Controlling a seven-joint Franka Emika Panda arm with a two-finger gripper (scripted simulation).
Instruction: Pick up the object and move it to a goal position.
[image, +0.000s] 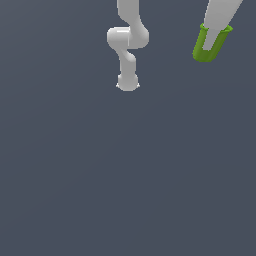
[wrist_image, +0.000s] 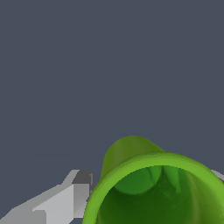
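Gripper at upper part of exterior view's right, one pale finger reaching down along outside of green cup, cup held between the two fingers; second finger not separable in that view. In wrist view, grey finger just outside cup rim, a second grey sliver at far side of rim; closed on cup as far as visible. Holding the cup, off any surface, no contact with anything else seen.

Cup: one, bright green, hollow cylinder. Long axis tilted in exterior view, open mouth up toward gripper, closed end down and toward exterior view's left. In wrist view, mouth facing camera, darker green interior visible, outer wall receding behind rim.

Arm links: one white arm, elbow-like joints near top centre of exterior view, rounded base end lower, well apart from cup toward exterior view's left. Upper link running off top edge.

Background: plain dark grey-blue, uniform in both views, no edges or seams discernible. Nothing between cup and arm links, nothing near cup apart from gripper.

Count: one cup, one arm, one gripper.
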